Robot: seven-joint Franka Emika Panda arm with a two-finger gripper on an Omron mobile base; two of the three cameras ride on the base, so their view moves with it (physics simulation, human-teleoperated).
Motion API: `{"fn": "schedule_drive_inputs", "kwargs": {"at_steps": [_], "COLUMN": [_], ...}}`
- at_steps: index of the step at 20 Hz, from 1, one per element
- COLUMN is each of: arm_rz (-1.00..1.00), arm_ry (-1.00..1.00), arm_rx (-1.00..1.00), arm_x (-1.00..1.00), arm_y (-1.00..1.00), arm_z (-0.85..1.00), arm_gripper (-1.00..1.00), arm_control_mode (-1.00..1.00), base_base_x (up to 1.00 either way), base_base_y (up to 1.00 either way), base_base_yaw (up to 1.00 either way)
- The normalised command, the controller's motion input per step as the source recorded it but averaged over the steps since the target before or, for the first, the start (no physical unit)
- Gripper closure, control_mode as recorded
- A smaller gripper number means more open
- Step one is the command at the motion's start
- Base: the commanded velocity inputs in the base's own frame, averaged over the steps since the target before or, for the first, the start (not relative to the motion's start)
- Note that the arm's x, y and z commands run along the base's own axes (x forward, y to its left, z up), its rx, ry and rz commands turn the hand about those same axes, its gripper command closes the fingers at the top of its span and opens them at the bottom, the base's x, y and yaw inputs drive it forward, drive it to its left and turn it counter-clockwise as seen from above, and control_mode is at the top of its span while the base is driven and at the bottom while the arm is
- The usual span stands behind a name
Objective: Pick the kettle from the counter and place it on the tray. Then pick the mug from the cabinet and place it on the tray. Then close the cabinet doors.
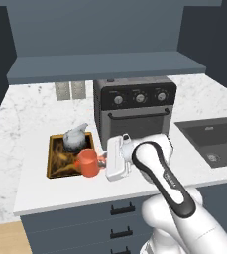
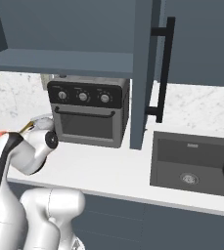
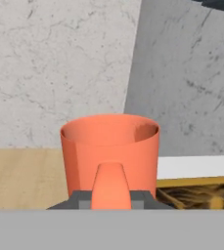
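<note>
The flat rectangular dark-brown tray with a golden-yellow rim (image 1: 52, 159) lay on the white marble-patterned table (image 1: 21, 149), a squat silver-grey metal kettle (image 1: 74, 138) at its 12 o'clock end. The small orange-red cylindrical mug (image 1: 87, 163) was held upright above its 4 o'clock corner, handle gripped by the pincer (image 1: 103, 161).

The white marble counter (image 1: 26, 129) carried a black oven (image 1: 135, 111) at its middle, the tray (image 1: 54, 166) left of it, and a dark sink (image 1: 219, 141) set in at the right.
</note>
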Motion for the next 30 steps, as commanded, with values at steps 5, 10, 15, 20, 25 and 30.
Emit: {"fn": "schedule_drive_inputs", "kwargs": {"at_steps": [5,10,15,20,25,30], "arm_rz": [0.15,0.18,0.12,0.04,0.01,0.00], "arm_ry": [0.00,-0.01,-0.08,-0.04,0.00,0.01], "arm_rx": [0.00,0.00,0.03,0.05,0.03,0.00], "arm_x": [0.56,0.61,0.56,0.54,0.53,0.34], "arm_y": [0.00,-0.01,-0.06,-0.03,0.00,0.14], "arm_z": [-0.53,-0.35,-0.23,-0.15,-0.21,-0.22], "arm_gripper": [1.00,1.00,1.00,1.00,1.00,1.00], "arm_control_mode": [-1.00,-1.00,-1.00,-1.00,-1.00,-1.00], "base_base_x": [0.00,0.00,0.00,0.00,0.00,0.00], "base_base_y": [0.00,0.00,0.00,0.00,0.00,0.00], "base_base_yaw": [0.00,0.00,0.00,0.00,0.00,0.00]}}
